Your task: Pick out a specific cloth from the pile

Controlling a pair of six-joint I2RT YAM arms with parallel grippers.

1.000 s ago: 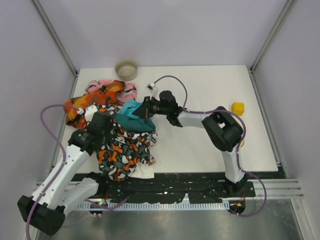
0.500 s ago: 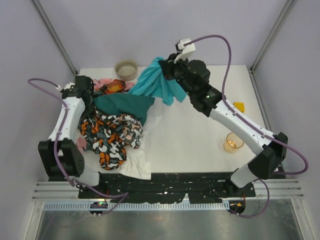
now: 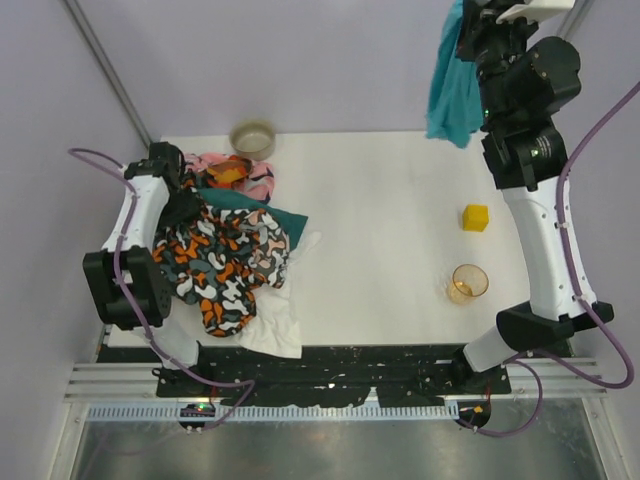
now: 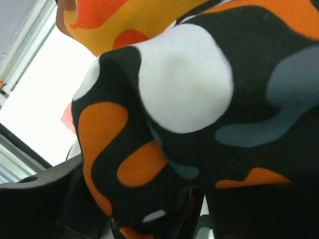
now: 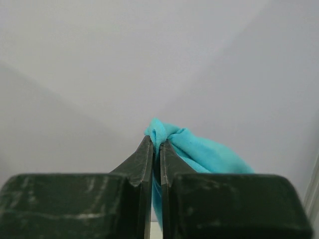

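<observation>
The cloth (image 3: 450,85), plain light turquoise, hangs in the air high over the table's back right corner. My right gripper (image 3: 468,25) is shut on its top edge. The right wrist view shows the two fingers pinched together on a fold of the cloth (image 5: 209,154), with the right gripper (image 5: 156,142) against a bare wall. The pile (image 3: 225,262) lies at the table's left side, topped by a black, orange and white camouflage piece. My left gripper (image 3: 188,208) sits at the pile's back left edge. Camouflage fabric (image 4: 199,99) fills the left wrist view and hides the jaws.
A dark teal cloth (image 3: 272,213), a pink piece (image 3: 257,181) and a white piece (image 3: 277,330) stick out of the pile. A beige bowl (image 3: 253,138) stands at the back. A yellow cube (image 3: 476,217) and an orange cup (image 3: 467,283) stand on the right.
My right arm has lifted the turquoise cloth off the pile, up and to the back right. My left arm has swung to the pile's back left, and the camouflage piece has shifted.
</observation>
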